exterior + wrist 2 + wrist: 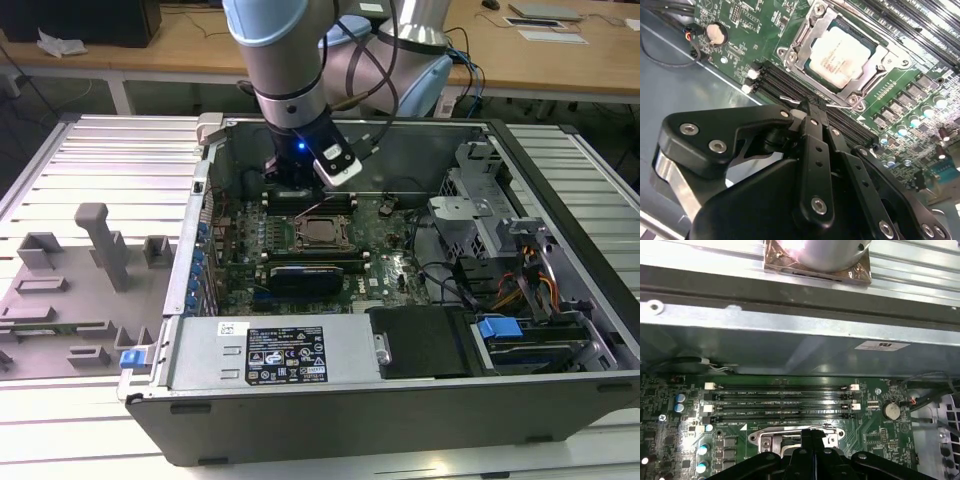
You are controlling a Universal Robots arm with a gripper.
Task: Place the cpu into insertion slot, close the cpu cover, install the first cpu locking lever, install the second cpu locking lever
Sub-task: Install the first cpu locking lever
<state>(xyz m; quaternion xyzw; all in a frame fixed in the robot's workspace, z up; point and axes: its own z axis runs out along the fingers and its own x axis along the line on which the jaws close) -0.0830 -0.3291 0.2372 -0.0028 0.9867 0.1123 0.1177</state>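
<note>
The cpu (840, 54), a pale metal square, lies in the insertion slot (788, 54) on the green motherboard; it also shows in the exterior view (320, 232). The grey cpu cover (801, 41) lies flat around it as a frame. My gripper (807, 106) is shut, its black fingers pressed together. Its tips sit just beside the socket, over the memory slots, at a thin wire locking lever (790, 100) that slants up and away from the socket's corner. In the first wrist view the gripper (812, 436) hangs over the socket's metal rim (771, 434).
Long black memory slots (780, 400) lie between the socket and the case wall (790, 350). A coin battery (716, 32) and loose cables sit nearby. A black graphics card (310, 275), power supply (270, 355) and drive cage (480, 200) crowd the case. A grey fixture tray (80, 290) lies outside.
</note>
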